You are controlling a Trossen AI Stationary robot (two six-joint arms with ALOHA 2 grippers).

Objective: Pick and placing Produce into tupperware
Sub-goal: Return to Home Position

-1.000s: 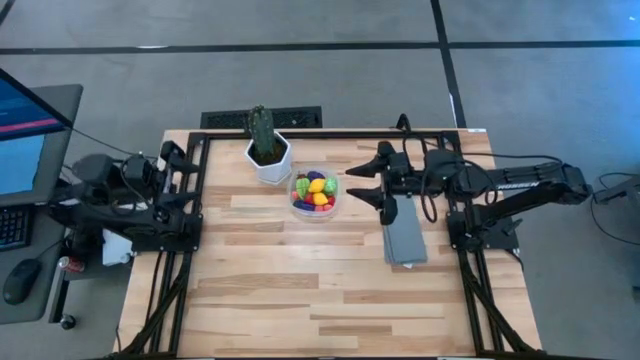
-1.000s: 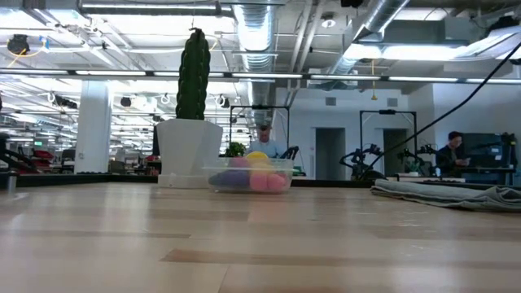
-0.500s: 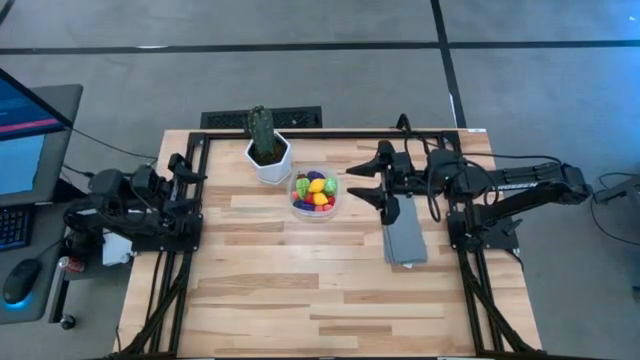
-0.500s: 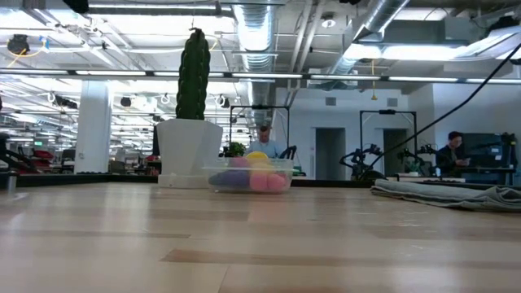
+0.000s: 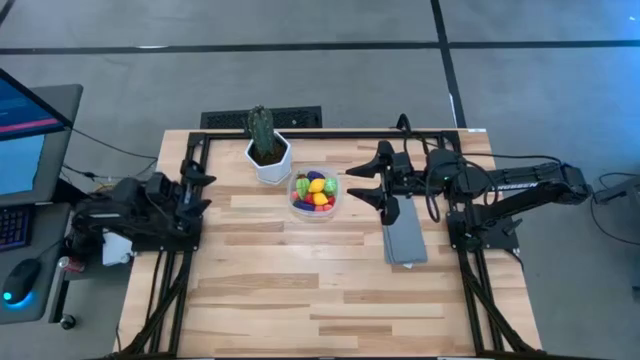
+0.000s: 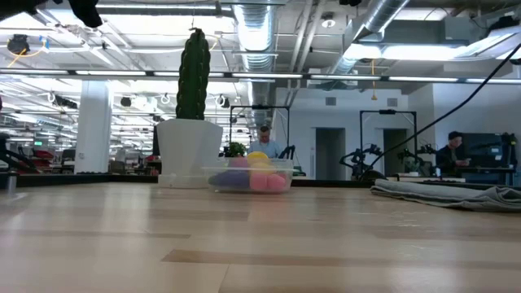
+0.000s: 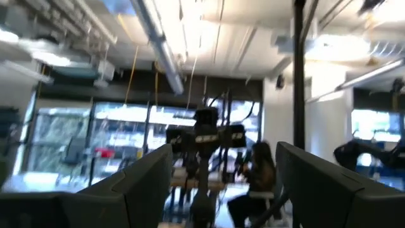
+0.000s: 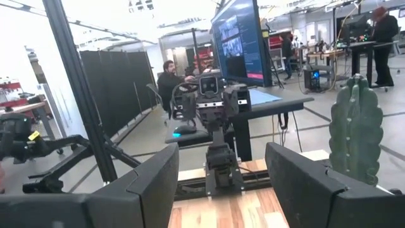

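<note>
At the table's left edge, your left gripper [image 5: 203, 186] has swung forward, fingers spread. The right gripper [image 5: 358, 183] stays spread beside the tupperware [image 5: 335, 204], which holds the produce [image 5: 317, 188] and sits near the cactus pot [image 5: 270, 162].

A small, round, clear tupperware [image 5: 336, 197] stands upright and open-topped on the far half of the wooden table [image 5: 300, 290], just beside a white plant pot [image 5: 272, 163]. Inside it the produce [image 5: 316, 192] lies heaped together: tiny toy pieces in yellow, red, green and purple, with a yellow one near the middle of the pile. From table height, pink and purple pieces show through the see-through wall, and the yellow piece rises just above the rim.
</note>
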